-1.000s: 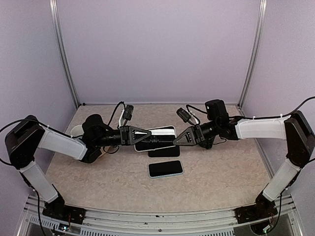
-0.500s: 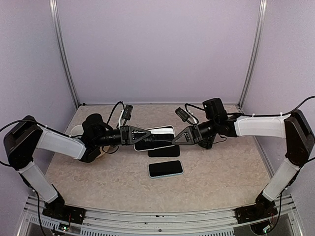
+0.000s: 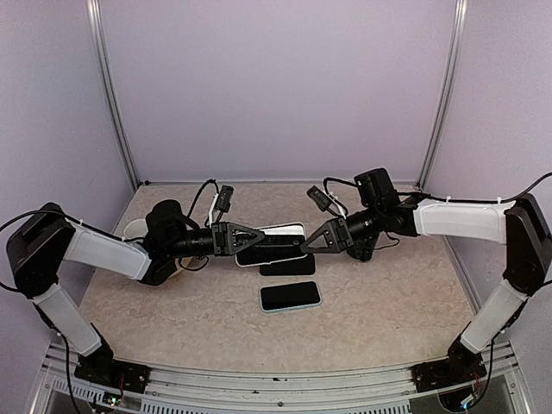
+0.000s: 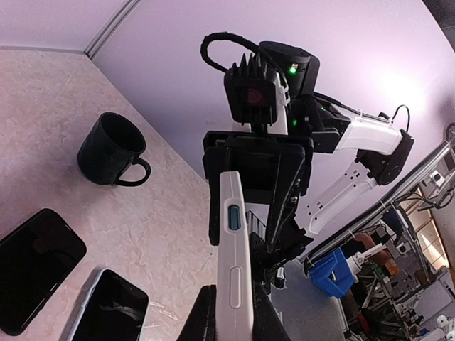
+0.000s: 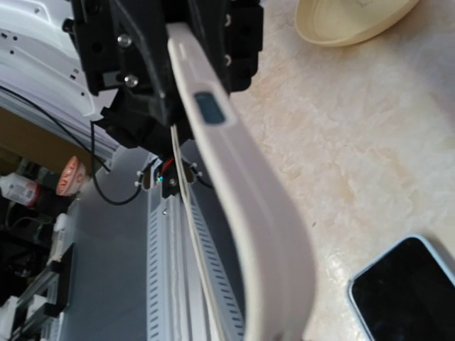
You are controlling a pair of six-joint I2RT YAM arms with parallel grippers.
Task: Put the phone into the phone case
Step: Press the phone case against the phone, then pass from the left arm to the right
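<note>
My left gripper (image 3: 260, 242) is shut on the left end of a white phone case (image 3: 283, 229), held on edge above the table with its dark face toward the camera. In the left wrist view the case (image 4: 235, 256) stands edge-on between my fingers (image 4: 202, 317). My right gripper (image 3: 305, 244) is at the case's right end, and its jaws stand wider than the case on both sides (image 4: 254, 213). The right wrist view shows the case's curved edge (image 5: 245, 213), none of its own fingers. A black phone (image 3: 289, 266) and a pale-rimmed phone (image 3: 291, 296) lie flat below.
A black mug (image 4: 108, 149) stands on the table under the right arm. A beige bowl (image 3: 135, 229) sits behind the left arm. The enclosure's walls and posts close in the back and sides.
The right gripper has edged slightly left and up along the case's right end, and its jaws now stand apart. The left arm, the case and both phones have stayed put.
</note>
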